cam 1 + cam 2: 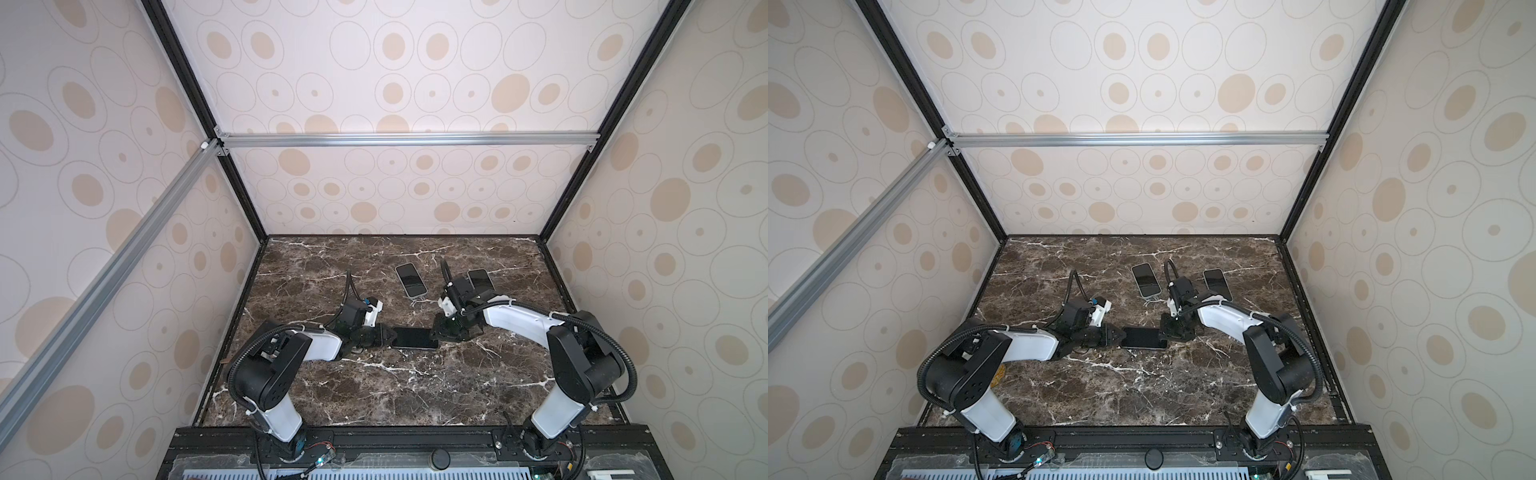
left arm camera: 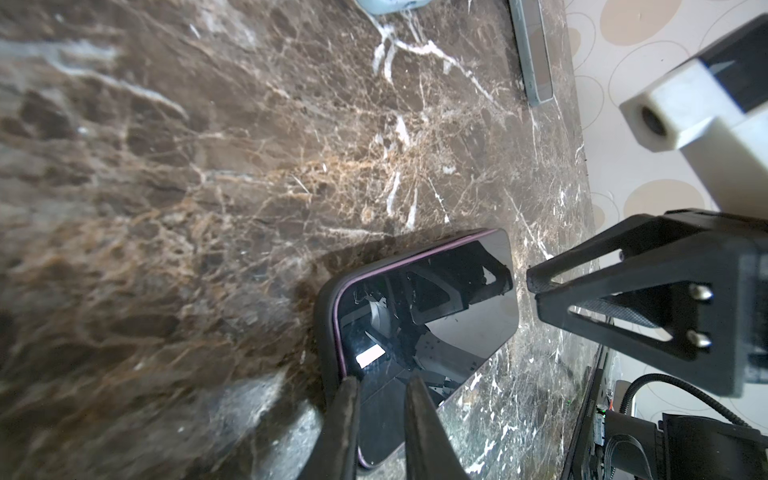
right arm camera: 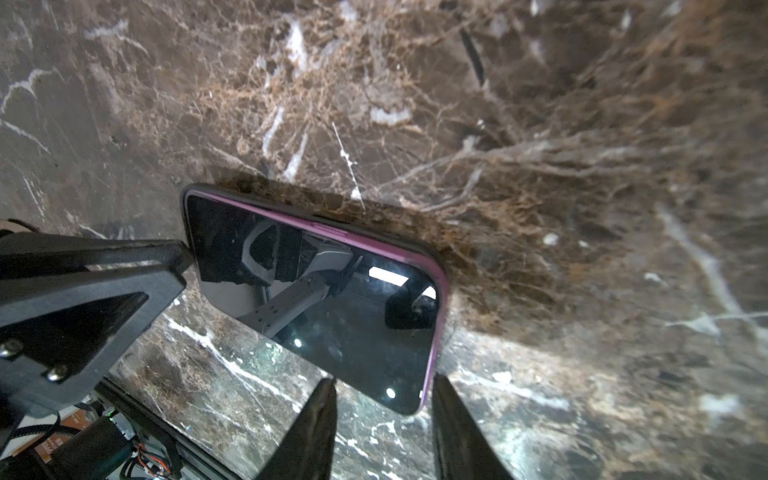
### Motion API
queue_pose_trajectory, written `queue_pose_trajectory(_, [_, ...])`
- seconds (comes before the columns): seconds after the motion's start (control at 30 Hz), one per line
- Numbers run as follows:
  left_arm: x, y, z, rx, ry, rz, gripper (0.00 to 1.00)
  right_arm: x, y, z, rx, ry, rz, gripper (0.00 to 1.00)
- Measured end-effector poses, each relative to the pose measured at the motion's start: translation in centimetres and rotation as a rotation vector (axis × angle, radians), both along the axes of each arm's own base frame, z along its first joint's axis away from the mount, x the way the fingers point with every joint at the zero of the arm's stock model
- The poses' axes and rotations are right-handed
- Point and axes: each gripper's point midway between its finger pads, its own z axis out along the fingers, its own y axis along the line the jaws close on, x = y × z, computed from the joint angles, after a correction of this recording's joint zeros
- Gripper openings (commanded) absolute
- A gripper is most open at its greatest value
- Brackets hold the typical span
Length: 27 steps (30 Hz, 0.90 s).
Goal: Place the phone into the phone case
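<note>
**Left gripper pinched narrow on the phone**

Closed to a slim gap across the phone's thickness at one short end, one finger on the dark glass, the other against the back of the case. Screen up, lying low and close to the counter, a shadow under the long edge toward the back wall; touching the counter or not, impossible to tell. Purple rim seated inside the dark case around a corner of the held end, but standing up out of it along that long edge toward the opposite end; along the other long edge, unclear. At the opposite short end, right gripper partly open, fingers spread to either side of a corner, tips just beside the phone and not seen pressing it. Beyond the right gripper, toward the back wall, two more phones flat on the counter: a pale-rimmed phone just to its inner side, and a dark phone behind its wrist, partly hidden.
</note>
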Motion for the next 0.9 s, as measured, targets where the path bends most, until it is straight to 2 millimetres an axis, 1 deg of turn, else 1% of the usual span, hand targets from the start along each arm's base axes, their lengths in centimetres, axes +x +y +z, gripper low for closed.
queue_pose_trajectory(0.23, [0.0,0.1,-0.1,0.006,-0.004,-0.002,0.19,-0.1,-0.1,-0.6,-0.010,0.009,-0.001,0.38])
queue_pose_trajectory(0.47, [0.0,0.1,-0.1,0.009,-0.005,-0.001,0.17,-0.6,-0.1,-2.0,-0.013,0.049,0.003,0.35])
queue_pose_trajectory(0.8, [0.1,0.2,-0.3,0.018,-0.010,0.004,0.18,-0.6,0.3,-2.0,0.006,0.052,0.011,0.33])
queue_pose_trajectory(0.9, [0.2,0.3,-0.2,0.020,-0.013,0.006,0.20,-0.6,0.3,-2.0,0.005,0.052,0.011,0.33])
